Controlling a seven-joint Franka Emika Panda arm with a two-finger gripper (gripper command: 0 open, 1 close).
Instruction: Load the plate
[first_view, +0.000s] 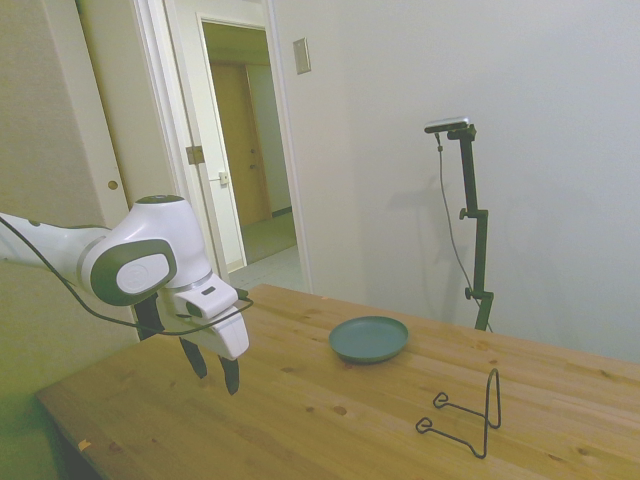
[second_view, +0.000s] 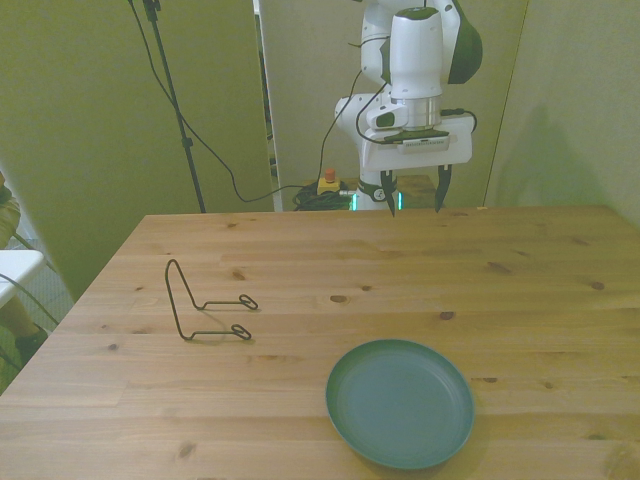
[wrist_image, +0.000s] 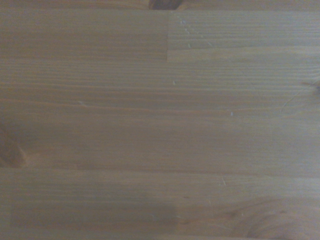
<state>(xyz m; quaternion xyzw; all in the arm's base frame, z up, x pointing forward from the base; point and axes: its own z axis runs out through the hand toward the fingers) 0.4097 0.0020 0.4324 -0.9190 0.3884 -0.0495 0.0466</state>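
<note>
The dark teal-green plate lies flat on the wooden table near the front view's lower edge; in the side view the plate sits mid-table. My gripper hangs above the table's far edge, well away from the plate, fingers spread apart and empty. From the side, the gripper hovers a little above the wood at the picture's left. The wrist view shows only bare wood grain.
A thin black wire stand rests on the table at the front view's left, apart from the plate; the stand is near the side view's lower right. Cables trail behind the table. An open doorway shows behind the arm.
</note>
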